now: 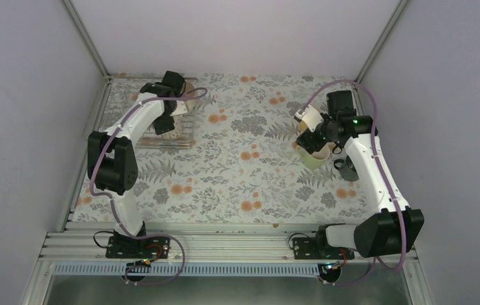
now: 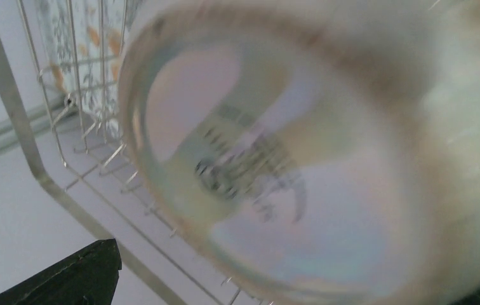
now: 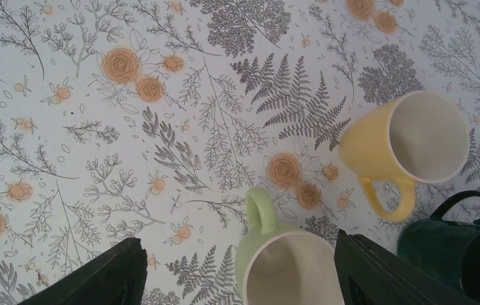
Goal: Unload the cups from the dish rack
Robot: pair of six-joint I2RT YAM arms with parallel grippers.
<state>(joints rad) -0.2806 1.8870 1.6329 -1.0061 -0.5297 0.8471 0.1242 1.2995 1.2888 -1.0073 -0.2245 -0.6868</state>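
One pale green mug (image 3: 286, 270), below right tool (image 3: 237, 278) fingers

A mug (image 2: 275, 159) fills the left wrist view base-on, so blurred that its printed mark is unreadable and its colour uncertain. In the right wrist view, the pale green mug (image 3: 285, 270) is cut by the bottom edge, the dark green mug (image 3: 437, 251) by the corner.

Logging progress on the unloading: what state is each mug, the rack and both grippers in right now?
yellow mug: upright on table, empty
pale green mug: upright on table, empty
dark green mug: upright on table
mug at left gripper: tipped, base toward camera, blurred
dish rack: lying flat
right gripper: open
left gripper: open
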